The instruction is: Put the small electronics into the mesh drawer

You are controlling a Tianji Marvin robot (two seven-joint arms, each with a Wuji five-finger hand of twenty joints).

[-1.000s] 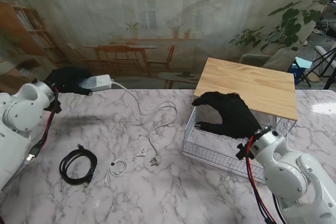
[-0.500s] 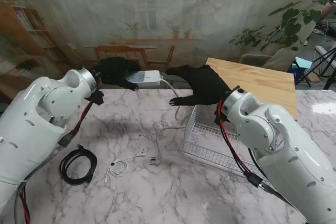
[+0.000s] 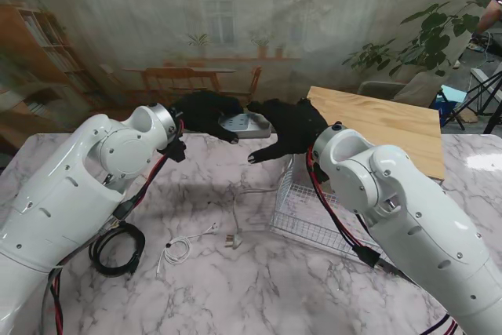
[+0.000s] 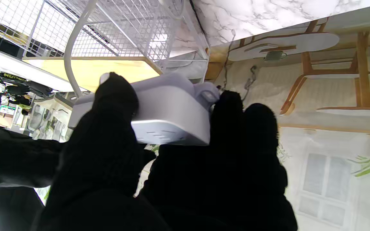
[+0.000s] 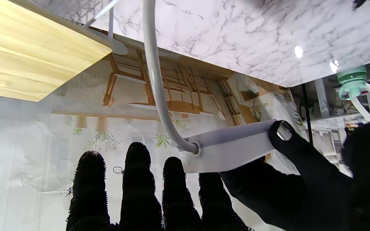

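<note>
Between both hands: white power strip [image 3: 244, 124] | left hand [image 3: 205, 111] clamped on it | right hand [image 3: 292, 128] fingers spread, just beside it | mesh drawer [image 3: 307, 211] beneath right hand

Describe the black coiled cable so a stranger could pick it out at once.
Start at the white wire mesh drawer under the pale wooden board, then go to the robot's left across the marble table. Past the thin white coiled cable lies the black coiled cable, nearest the left arm. It is the only black cable, wound in a thick loop.
</note>
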